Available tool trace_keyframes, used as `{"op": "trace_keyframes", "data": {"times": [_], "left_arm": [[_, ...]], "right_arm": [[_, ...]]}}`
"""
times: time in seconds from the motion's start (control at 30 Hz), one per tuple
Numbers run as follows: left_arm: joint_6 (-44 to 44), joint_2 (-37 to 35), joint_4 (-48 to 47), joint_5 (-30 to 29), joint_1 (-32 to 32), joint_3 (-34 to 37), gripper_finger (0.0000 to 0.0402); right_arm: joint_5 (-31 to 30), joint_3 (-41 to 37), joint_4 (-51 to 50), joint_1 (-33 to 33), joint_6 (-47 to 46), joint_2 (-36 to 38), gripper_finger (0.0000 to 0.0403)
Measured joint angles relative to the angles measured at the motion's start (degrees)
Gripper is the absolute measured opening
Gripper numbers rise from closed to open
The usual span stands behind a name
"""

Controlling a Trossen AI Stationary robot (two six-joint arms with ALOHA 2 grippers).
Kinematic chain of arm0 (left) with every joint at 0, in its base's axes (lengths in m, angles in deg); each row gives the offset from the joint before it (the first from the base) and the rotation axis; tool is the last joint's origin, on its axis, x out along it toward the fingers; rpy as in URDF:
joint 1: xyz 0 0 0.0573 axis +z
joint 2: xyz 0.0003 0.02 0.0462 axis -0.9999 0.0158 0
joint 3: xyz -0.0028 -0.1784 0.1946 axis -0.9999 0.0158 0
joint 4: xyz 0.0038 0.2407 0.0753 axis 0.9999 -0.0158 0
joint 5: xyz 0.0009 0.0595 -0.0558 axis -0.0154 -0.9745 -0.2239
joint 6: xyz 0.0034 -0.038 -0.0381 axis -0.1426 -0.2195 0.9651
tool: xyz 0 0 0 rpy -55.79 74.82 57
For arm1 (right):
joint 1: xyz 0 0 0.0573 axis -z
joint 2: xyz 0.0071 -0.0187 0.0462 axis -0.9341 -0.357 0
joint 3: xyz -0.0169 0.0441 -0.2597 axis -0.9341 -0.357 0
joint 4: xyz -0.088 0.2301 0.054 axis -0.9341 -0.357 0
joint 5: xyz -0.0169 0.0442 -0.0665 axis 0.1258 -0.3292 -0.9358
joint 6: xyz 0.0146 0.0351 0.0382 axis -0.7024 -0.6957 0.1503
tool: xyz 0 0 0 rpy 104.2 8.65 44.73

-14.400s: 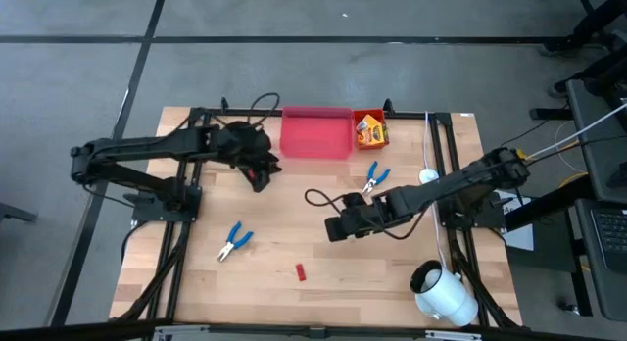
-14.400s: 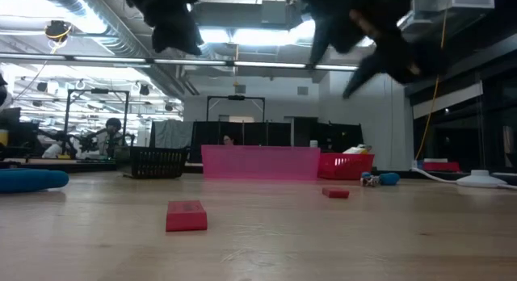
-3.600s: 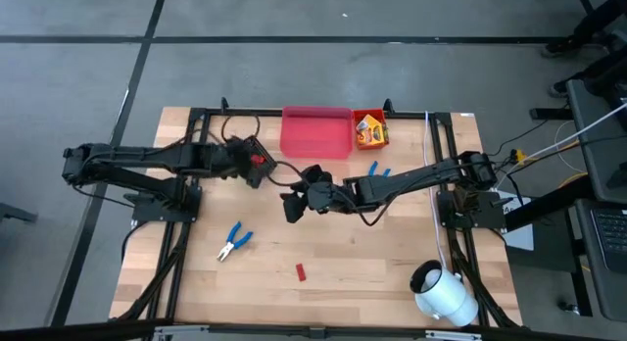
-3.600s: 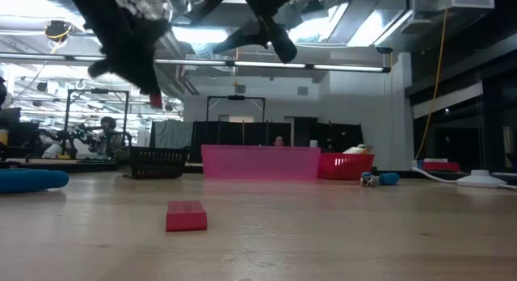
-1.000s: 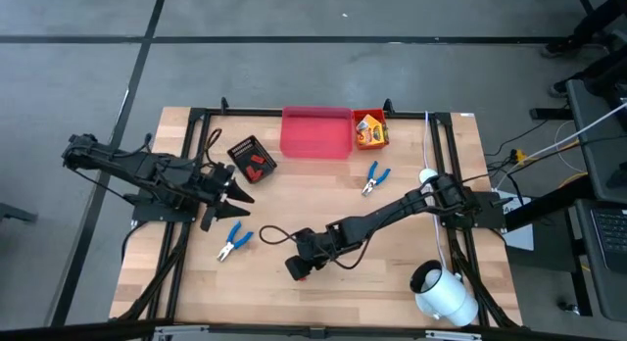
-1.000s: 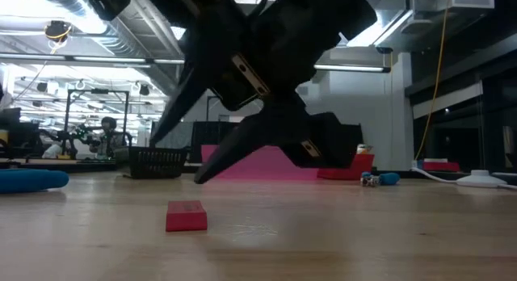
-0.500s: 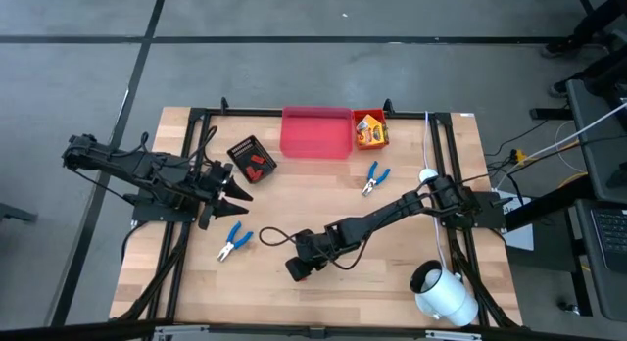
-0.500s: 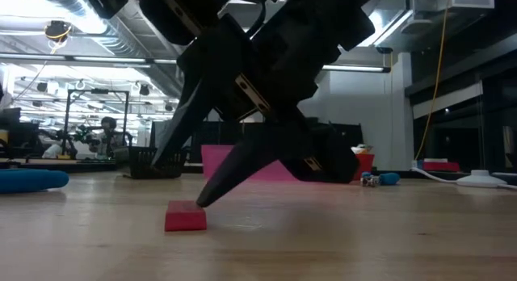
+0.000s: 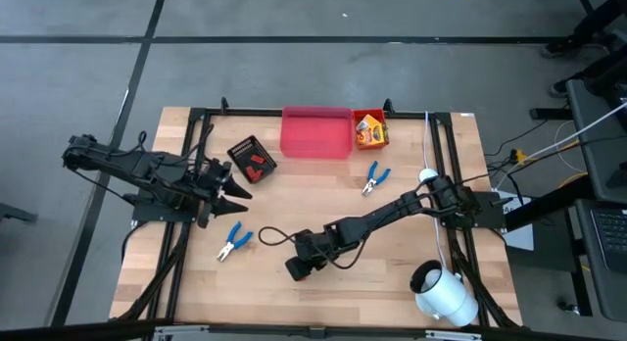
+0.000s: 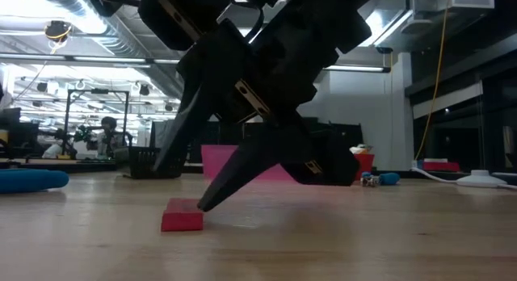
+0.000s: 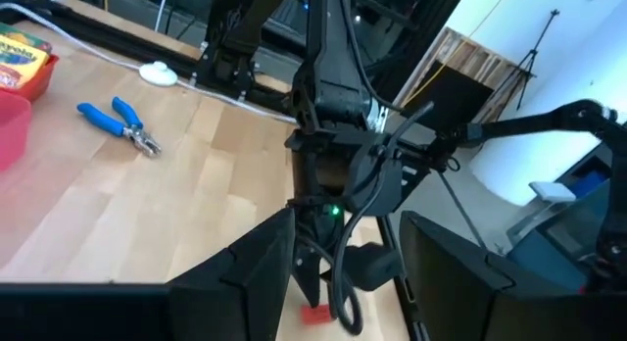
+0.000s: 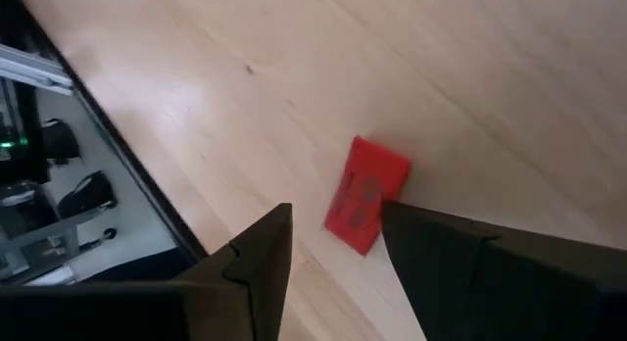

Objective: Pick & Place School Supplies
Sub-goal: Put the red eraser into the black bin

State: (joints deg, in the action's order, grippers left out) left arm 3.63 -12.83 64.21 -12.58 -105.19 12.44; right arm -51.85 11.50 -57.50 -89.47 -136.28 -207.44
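**Q:** What has just changed?

**A:** My right gripper (image 9: 297, 269) has dropped the last bit to the surface (image 9: 392, 272). In the low view one finger now touches the red piece (image 10: 182, 216), which has slid slightly. Jaws released, straddling it, not yet clenched; I judge the grasp imminent.

**Q:** And the piece itself?

**A:** Small, flat, rectangular, lying near the front edge, alone. My left gripper (image 9: 235, 189) waits at the left side with jaws released, near the black bin (image 9: 251, 159).
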Motion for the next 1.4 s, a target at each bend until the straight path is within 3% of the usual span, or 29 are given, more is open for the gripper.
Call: {"op": "trace_keyframes", "data": {"times": [0.37,0.53,0.7,0.93,1.07,1.23,1.4], "left_arm": [[0.19,-1.56,0.22,-0.90,0.00,-0.02,0.0184],[0.83,-1.85,-0.03,-0.94,0.02,-0.04,0.0184],[1.05,-1.82,0.02,-0.96,0.00,-0.04,0.0184],[1.05,-1.84,-0.03,-0.96,0.00,-0.04,0.0184],[2.00,-1.84,-3.94,-1.46,0.00,-0.04,0.0184],[8.31,-0.17,-14.96,-3.42,0.02,-0.04,0.0184],[8.19,3.25,-9.04,-1.30,-0.67,-0.04,0.0185]], "right_arm": [[0.07,-0.07,-2.79,0.31,0.26,-0.13,0.0147],[-1.25,-0.15,-3.40,0.28,0.88,-0.13,0.0103],[-2.12,-0.24,-3.51,0.28,2.93,-0.13,0.0023],[-3.97,-0.36,-0.68,0.11,5.70,-0.05,0.0012],[-10.31,3.14,-2.66,-0.56,9.79,0.86,0.0012],[-23.28,12.88,-11.50,-0.69,16.95,5.26,0.0010],[-34.94,20.59,-13.92,0.99,26.72,8.32,0.0010]]}}
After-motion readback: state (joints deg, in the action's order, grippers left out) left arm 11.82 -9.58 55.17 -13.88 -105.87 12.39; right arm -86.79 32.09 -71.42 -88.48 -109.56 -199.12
